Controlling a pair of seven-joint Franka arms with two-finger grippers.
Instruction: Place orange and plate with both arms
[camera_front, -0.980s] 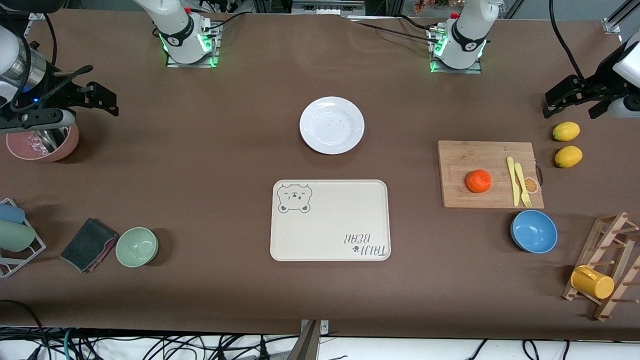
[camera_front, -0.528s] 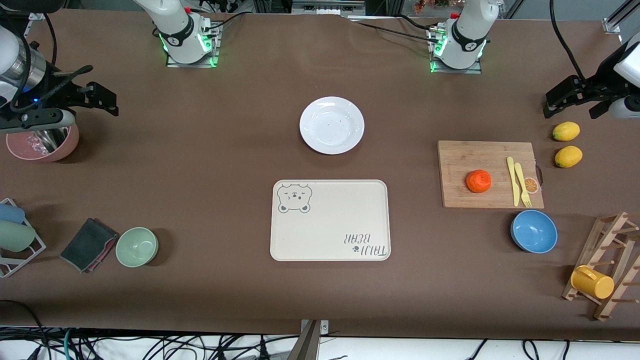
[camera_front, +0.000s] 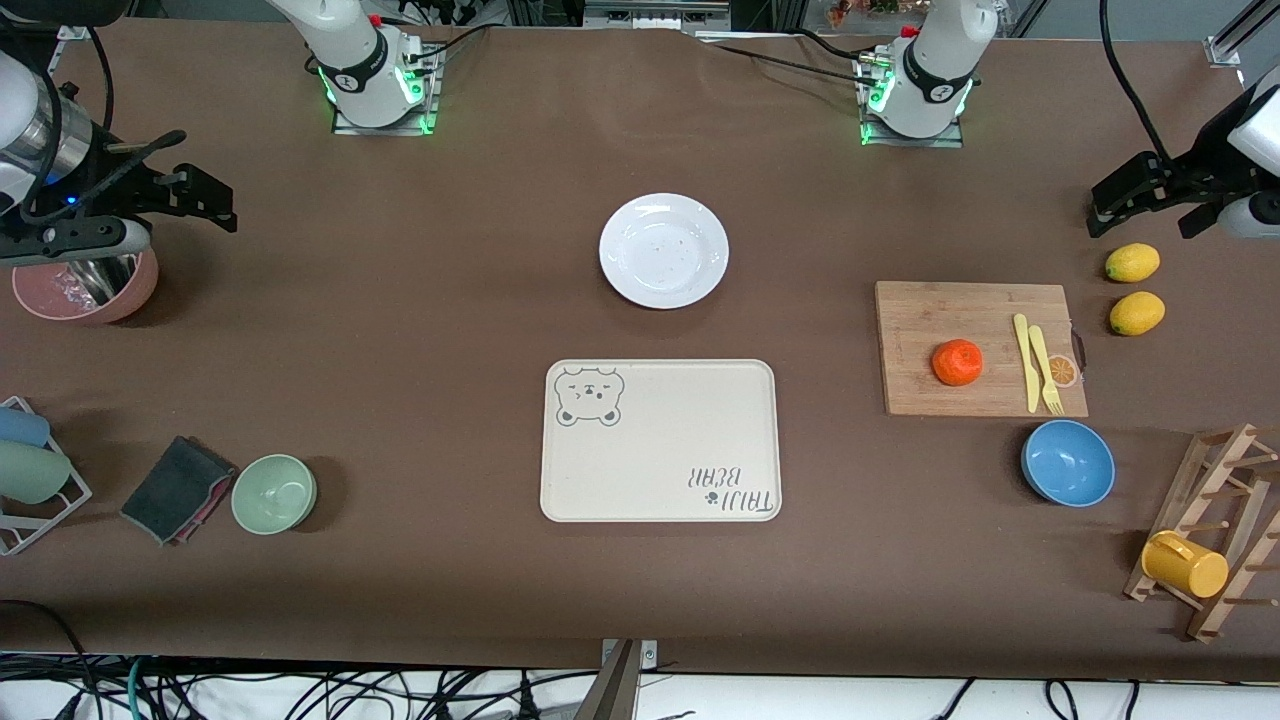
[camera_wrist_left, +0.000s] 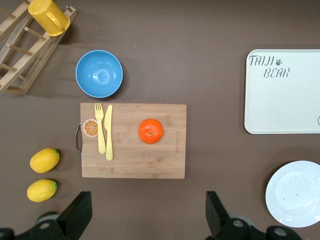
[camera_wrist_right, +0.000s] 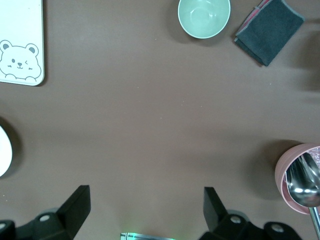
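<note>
Two open claws hang high and apart, neither holding anything: the left gripper (camera_wrist_left: 145, 220) is over the table (camera_front: 420, 300) at about one o'clock from the cutting board (camera_front: 930, 310), and the right gripper (camera_wrist_right: 145, 215) is over the pink cup (camera_front: 135, 290) at the right arm's end. Around the tray (camera_front: 660, 470) the cloth is bare, so both arms have open room to travel. The plate (camera_front: 664, 250) lies flat at twelve o'clock from the tray. Its low glossy rim looks the likelier trouble, since a shallow pinch could slip or tip it. The orange (camera_front: 957, 362) sits on the board, clear of every edge. It is round and could roll away from an off-centre squeeze. The yellow fork and knife (camera_front: 1036, 362) lie at three o'clock from it, near enough for a wide finger to nudge. The blue bowl (camera_front: 1067, 462) at five o'clock stands clear.
</note>
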